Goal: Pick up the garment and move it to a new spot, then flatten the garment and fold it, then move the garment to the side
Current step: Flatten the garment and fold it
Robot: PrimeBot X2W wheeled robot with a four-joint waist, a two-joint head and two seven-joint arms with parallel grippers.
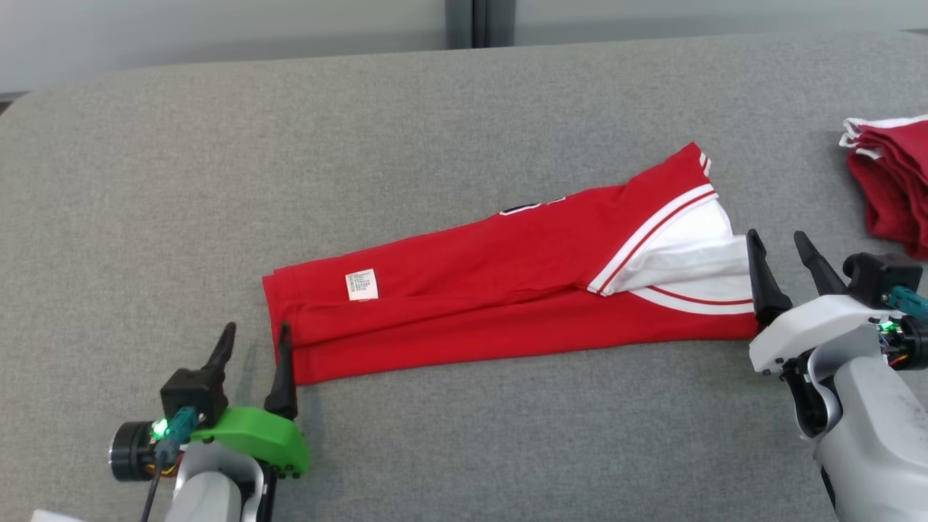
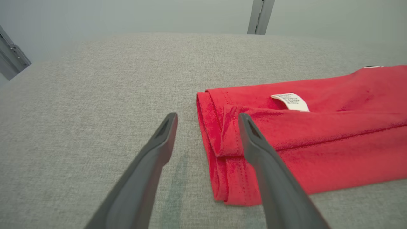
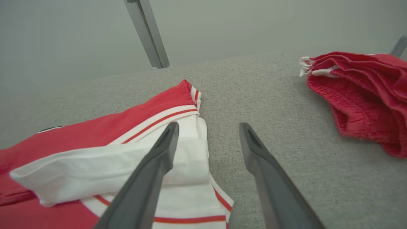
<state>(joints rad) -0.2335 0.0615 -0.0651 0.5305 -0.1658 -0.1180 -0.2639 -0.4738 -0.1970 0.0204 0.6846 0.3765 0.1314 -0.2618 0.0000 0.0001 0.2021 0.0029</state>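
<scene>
Folded red shirt (image 1: 464, 290) stretched across the grey table (image 1: 435, 109), nobody's grabbing it

Left gripper (image 1: 257, 335) is spread wide at the shirt's left end, empty. Right gripper (image 1: 777, 243) gapes at the white-trimmed end, empty too. Another red pile (image 1: 892, 181) sits far right.

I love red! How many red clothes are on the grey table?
2. One long folded red garment lies in the middle. One bunched red pile sits at the far right, partly cut off by the picture's edge; it may hide more pieces.
</scene>
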